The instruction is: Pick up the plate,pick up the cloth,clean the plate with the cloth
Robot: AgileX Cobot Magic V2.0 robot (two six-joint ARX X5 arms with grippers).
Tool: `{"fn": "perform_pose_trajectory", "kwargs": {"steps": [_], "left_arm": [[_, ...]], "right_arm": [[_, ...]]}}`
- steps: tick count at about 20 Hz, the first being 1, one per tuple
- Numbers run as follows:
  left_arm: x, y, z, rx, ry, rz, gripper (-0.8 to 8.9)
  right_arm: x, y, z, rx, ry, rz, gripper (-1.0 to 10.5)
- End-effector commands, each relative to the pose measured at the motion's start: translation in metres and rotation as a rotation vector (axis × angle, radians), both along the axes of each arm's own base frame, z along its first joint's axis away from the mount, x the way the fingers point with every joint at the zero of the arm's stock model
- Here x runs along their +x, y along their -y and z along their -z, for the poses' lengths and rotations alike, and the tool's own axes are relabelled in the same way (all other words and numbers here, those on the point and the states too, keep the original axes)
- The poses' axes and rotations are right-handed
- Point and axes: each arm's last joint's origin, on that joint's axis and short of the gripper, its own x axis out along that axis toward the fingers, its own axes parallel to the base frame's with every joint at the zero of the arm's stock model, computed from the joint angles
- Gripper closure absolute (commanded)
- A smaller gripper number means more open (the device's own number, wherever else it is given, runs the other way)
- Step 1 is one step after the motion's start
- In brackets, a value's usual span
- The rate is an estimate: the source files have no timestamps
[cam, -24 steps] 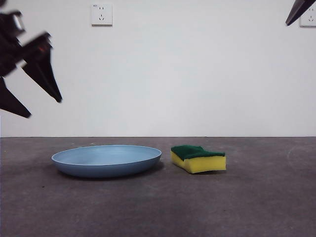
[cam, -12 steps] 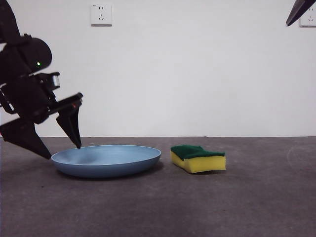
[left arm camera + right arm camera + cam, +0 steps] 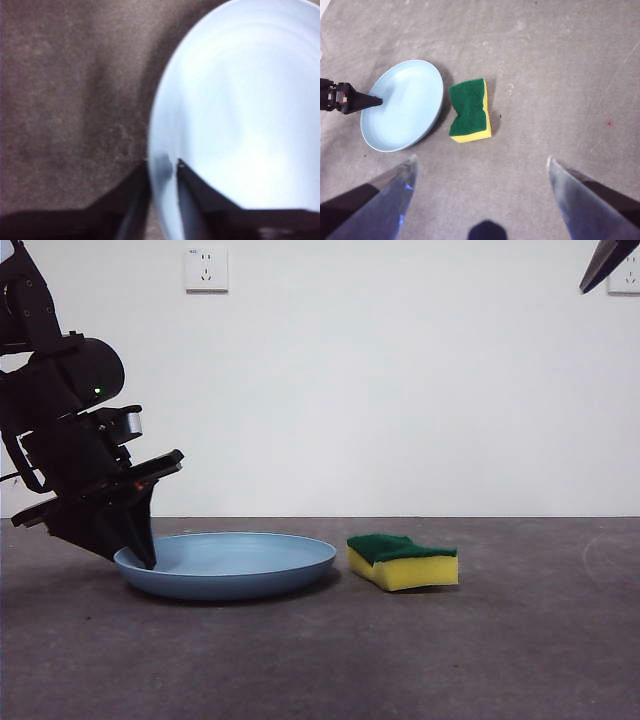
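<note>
The left gripper [image 3: 140, 558] has dropped to the plate [image 3: 240, 562], fingers now closing astride its rim, nudging it toward the sponge [image 3: 403, 561]; lift comes next

The plate [image 3: 230, 565], a wide, shallow, round light-blue dish with a low raised rim, is lying flat on the grey table, open side up. The cloth [image 3: 402, 561], a small wavy-sided sponge of thick yellow foam with a dark green scouring layer facing up, is sitting flat at the plate's 3 o'clock in the front view, just beside its rim and not touching it.
</note>
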Motion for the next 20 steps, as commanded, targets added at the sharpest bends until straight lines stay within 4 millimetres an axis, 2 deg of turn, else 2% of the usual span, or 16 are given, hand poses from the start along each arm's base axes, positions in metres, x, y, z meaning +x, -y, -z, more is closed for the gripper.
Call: {"fn": "perform_pose_trajectory", "kwargs": {"steps": [1,3,6,8,9,13,17,20], "left_arm": [[0.001,0.002,-0.001,0.013,0.005,0.031,8.22],[-0.004,0.001,-0.020,0.015,0.050,0.037,8.22],[-0.021,-0.003,-0.062,0.076,0.150,0.029,8.22],[-0.040,-0.008,-0.094,0.131,0.215,0.020,8.22],[-0.052,-0.011,-0.108,0.150,0.241,0.016,8.22],[-0.099,-0.020,-0.156,0.169,0.331,0.010,8.22],[-0.136,-0.027,-0.183,0.157,0.392,0.003,8.22],[-0.152,-0.030,-0.190,0.156,0.399,0.002,8.22]], "right_arm": [[0.004,-0.004,-0.001,-0.016,0.028,-0.035,5.1],[0.013,-0.013,0.000,-0.021,0.042,-0.085,5.1],[0.035,-0.035,0.001,-0.061,0.014,-0.185,5.2],[0.055,-0.056,0.003,-0.138,-0.002,-0.226,5.2],[0.067,-0.068,0.004,-0.181,-0.006,-0.256,5.7],[0.109,-0.108,0.018,-0.295,-0.038,-0.329,6.0],[0.139,-0.135,0.044,-0.369,-0.085,-0.362,6.0],[0.151,-0.148,0.069,-0.408,-0.119,-0.383,6.0]]}}
